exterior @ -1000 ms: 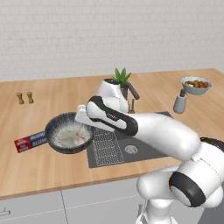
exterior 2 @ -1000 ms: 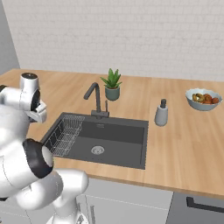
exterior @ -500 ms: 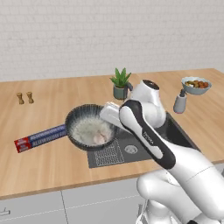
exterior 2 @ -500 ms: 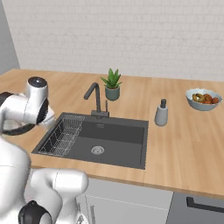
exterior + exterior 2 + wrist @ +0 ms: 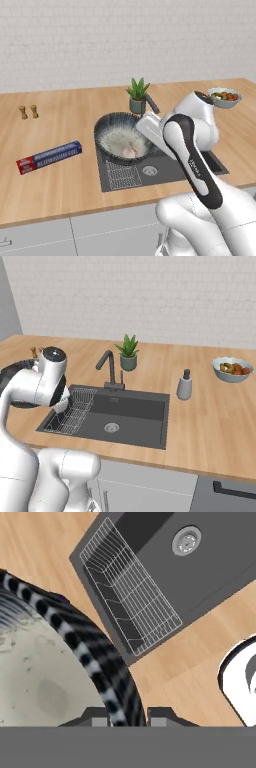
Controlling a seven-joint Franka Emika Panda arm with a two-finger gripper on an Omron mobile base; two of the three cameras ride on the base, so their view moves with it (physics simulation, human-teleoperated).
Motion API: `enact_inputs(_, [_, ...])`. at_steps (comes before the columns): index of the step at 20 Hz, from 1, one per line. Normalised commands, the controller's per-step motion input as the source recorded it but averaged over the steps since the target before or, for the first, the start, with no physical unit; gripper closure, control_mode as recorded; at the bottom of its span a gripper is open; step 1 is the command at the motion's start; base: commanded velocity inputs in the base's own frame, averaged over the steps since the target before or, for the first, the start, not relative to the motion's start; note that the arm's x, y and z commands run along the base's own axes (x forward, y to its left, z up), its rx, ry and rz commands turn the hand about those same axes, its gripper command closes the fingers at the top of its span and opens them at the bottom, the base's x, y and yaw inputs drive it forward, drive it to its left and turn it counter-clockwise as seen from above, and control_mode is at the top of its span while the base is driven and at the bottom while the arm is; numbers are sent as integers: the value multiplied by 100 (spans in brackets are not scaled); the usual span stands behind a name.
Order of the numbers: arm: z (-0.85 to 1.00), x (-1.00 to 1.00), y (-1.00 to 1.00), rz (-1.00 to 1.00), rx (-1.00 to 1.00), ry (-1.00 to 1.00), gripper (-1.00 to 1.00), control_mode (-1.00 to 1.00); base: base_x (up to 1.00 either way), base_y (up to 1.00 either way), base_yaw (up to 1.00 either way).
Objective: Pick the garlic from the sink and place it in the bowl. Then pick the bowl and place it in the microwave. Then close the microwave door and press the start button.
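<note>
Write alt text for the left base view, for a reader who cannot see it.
A white robot arm holds a dark ribbed bowl by its rim above the sink, with the pinkish garlic lying inside. On the wooden counter are a blue foil box, a potted plant and a small bowl of food.

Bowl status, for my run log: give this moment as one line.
phase: carrying bowl | jaws: shut on rim | garlic: in bowl | bowl: lifted over sink
</note>
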Motion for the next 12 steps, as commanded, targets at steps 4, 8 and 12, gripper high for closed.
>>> enact_inputs(4, [27, -15, -3, -21, 0, 34, 100, -100, 0, 0, 0])
enact_inputs(8, [9, -15, -4, -11, 0, 9, 100, 100, -9, 1, -1])
enact_inputs(12, [0, 0, 0, 0, 0, 0, 100, 100, -76, 0, -34])
